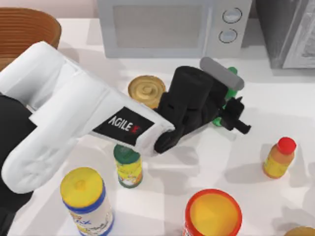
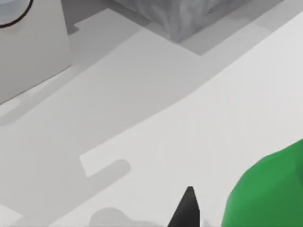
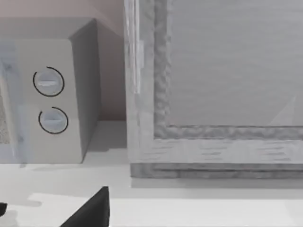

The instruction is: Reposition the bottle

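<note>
Left gripper is out near the table's far edge. It is at the green bottle, just before the microwave.

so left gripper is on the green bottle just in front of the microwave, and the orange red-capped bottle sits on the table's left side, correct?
Not quite. In the top view the orange bottle stands on the table's right side. The left gripper is indeed at the green bottle in front of the microwave.

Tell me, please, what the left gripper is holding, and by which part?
It cannot be told: the left gripper sits at the green bottle, but the arm hides any contact.
</note>
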